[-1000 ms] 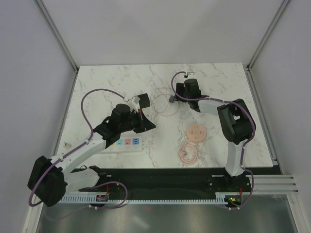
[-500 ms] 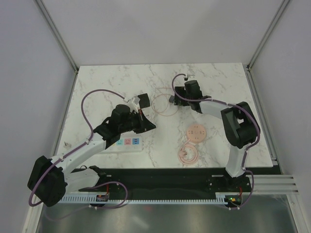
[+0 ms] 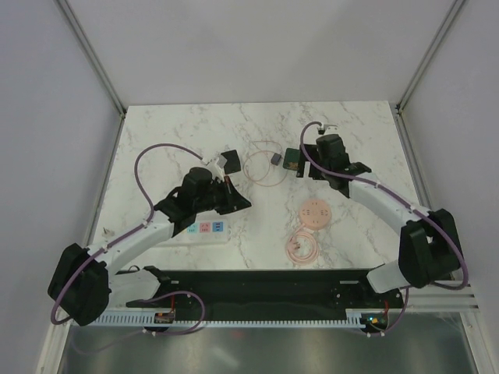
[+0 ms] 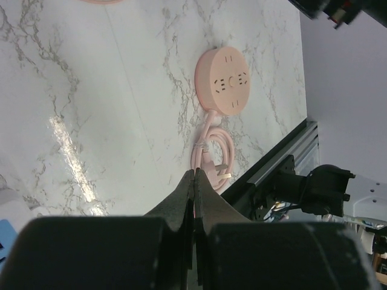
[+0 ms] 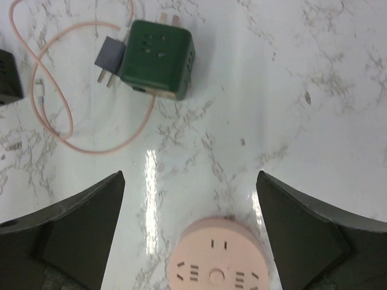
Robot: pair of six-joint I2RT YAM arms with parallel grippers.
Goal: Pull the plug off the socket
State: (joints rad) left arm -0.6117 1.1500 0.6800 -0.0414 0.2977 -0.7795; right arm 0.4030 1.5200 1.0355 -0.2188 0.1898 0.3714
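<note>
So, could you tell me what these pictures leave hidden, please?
Top view: the left arm covers part of the power strip, hiding any plug in it.
Left wrist view: whether the shut left gripper pinches anything is unclear.
Right wrist view: the left edge cuts off the black adapter.

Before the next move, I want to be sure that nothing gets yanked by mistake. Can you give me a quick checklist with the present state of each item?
1. Load in the left gripper: ok, it is shut and nothing shows between its fingers.
2. Readiness of the right gripper: ok, it is open.
3. A plug in the power strip: cannot tell. The visible outlets are bare, and the left arm hides the rest.
4. Clearance from the green cube adapter: ok, the right gripper is apart from it.
5. A plug in the pink round socket: ok, there is none in its face.
</note>
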